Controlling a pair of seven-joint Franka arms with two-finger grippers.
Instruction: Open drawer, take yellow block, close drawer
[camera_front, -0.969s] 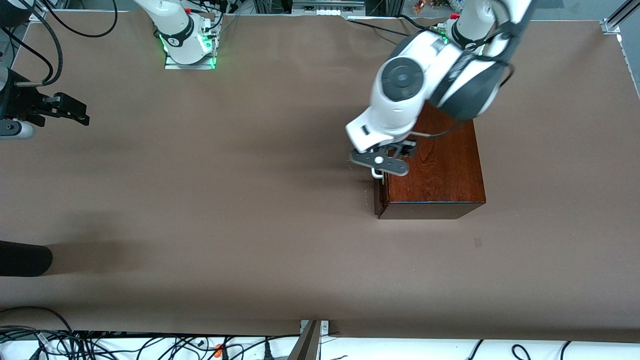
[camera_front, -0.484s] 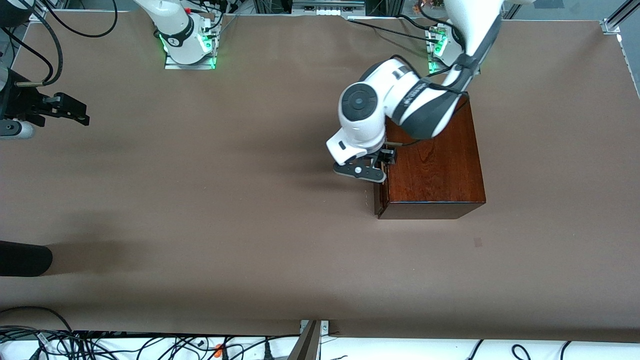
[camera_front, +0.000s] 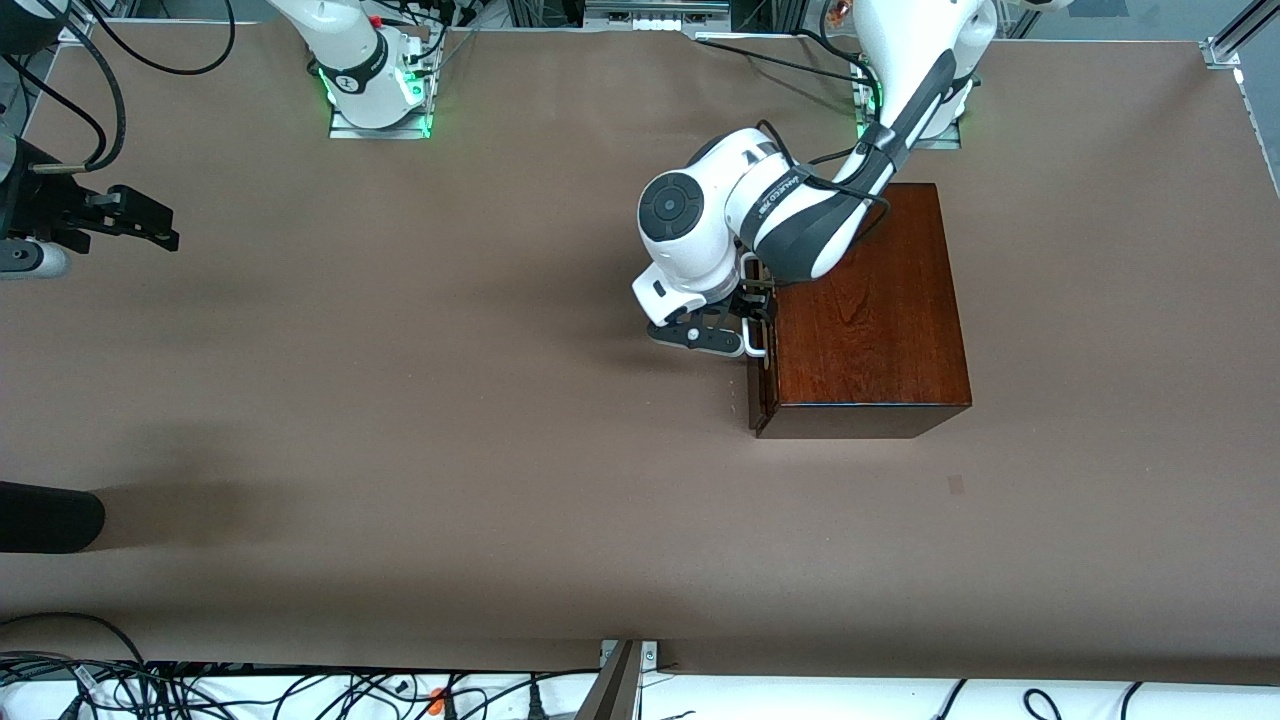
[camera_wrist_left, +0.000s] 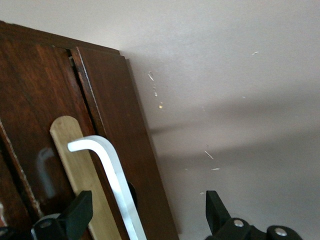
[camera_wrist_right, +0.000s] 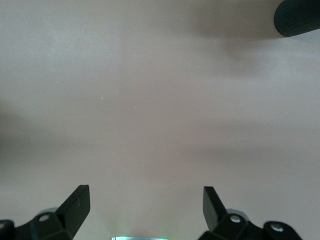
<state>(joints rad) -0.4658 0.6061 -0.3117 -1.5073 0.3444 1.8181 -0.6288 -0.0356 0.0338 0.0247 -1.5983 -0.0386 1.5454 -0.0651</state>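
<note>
The brown table (camera_front: 400, 400) carries one big thing, the dark reddish-brown wooden box (camera_front: 870, 310) toward the left arm's end, and over the last second the left arm has swung down off the top of that box and lowered itself in front of the face that holds the drawer (camera_wrist_left: 107, 145). Earlier its wrist hung above the box lid; now the left hand (camera_front: 748, 322) sits low at the drawer front, level with the white bar handle (camera_wrist_left: 116, 182). In the left wrist view the two fingers stand spread wide with the handle's bar between them, one finger (camera_wrist_left: 79, 214) close against the drawer face and the other (camera_wrist_left: 216, 212) out over the bare table, so the hand is open and grips nothing yet. The drawer itself looks shut, its front flush with the box, and the yellow block is nowhere in sight, presumably inside. The approach seems finished and the next call is to close on the bar and pull. The right hand (camera_wrist_right: 145, 212), open and empty too, waits over bare table at the right arm's end, unchanged through the second.
</note>
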